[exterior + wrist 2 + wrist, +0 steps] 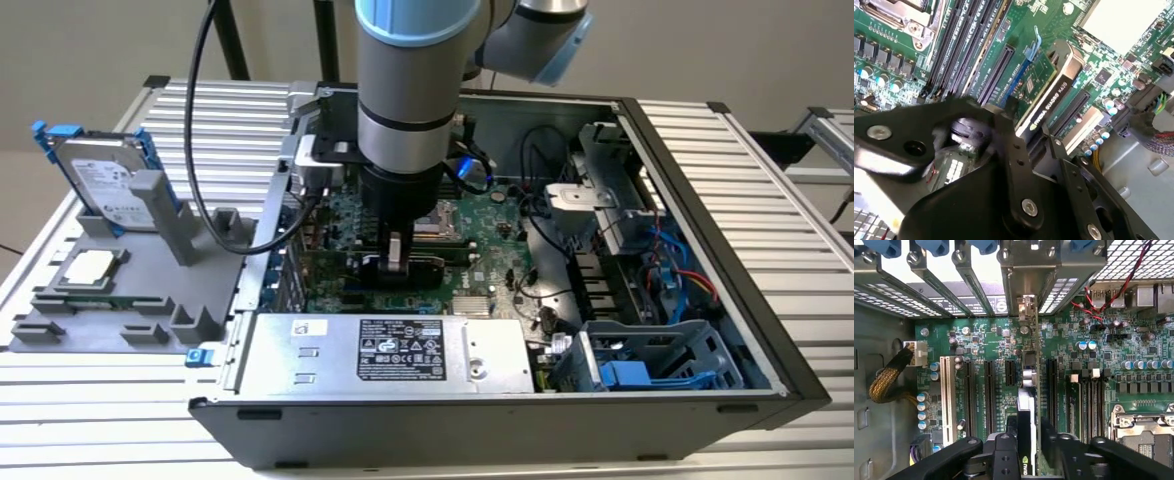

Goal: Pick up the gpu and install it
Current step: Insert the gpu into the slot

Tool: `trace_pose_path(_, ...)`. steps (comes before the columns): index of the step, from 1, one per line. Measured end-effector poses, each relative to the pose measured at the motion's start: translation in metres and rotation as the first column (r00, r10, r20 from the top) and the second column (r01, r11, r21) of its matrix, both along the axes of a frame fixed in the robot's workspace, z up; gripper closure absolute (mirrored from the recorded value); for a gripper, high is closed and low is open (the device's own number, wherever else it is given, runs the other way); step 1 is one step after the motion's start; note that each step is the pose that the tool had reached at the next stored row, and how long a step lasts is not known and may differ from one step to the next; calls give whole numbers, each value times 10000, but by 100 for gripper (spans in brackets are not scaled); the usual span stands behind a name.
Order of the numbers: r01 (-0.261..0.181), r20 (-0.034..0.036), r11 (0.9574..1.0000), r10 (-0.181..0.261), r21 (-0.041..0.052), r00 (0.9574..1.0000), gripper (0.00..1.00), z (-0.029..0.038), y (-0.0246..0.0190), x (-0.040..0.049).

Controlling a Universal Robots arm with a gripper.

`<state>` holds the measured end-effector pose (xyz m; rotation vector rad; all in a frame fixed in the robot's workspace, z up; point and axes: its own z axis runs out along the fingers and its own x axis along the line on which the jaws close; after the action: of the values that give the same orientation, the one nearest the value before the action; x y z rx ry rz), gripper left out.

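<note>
My gripper point(1026, 460) is black. The gpu point(1029, 405) is green with one black face. The motherboard point(979, 340) is green, with one white slot point(945, 390). The hard drive point(110, 180) is silver in a blue frame point(51, 135).

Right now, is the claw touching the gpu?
Touching. In the first wrist view the claw has a black finger on each side of the gpu, pressed against its faces with no gap showing.

arm point(407, 90): silver-grey cylindrical segments, light-blue joint caps, black band near wrist | cable point(198, 120): black, running alongside | gripper point(396, 265): matte black linkage bars with silver screws, seen in both wrist views
</note>
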<state>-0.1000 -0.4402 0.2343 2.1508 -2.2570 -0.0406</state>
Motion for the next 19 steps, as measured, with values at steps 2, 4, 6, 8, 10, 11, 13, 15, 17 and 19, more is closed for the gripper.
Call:
trace_pose_path(2, 0, -9, 10000, 0, -15, 10000, 100, 6, -2, -1)
trace_pose_path(4, 0, -9, 10000, 0, -18, 10000, 100, 6, -2, -1)
trace_pose_path(6, 0, -9, 10000, 0, -22, 10000, 100, 7, -2, -1)
trace_pose_path(8, 0, -8, 10000, 0, -23, 10000, 100, 6, -2, -1)
trace_pose_path(10, 0, -8, 10000, 0, -26, 10000, 100, 6, -2, -1)
trace_pose_path(11, 0, -9, 10000, 0, -27, 10000, 100, 6, -2, -1)
trace_pose_path(13, 0, -9, 10000, 0, -30, 10000, 100, 6, -2, -1)
trace_pose_path(15, 0, -9, 10000, -1, -32, 10000, 100, 6, -2, -1)
trace_pose_path(17, 1, -8, 10000, -1, -35, 10000, 100, 6, -2, -1)
trace_pose_path(19, 0, -8, 10000, 0, -37, 10000, 0, 6, -2, -1)
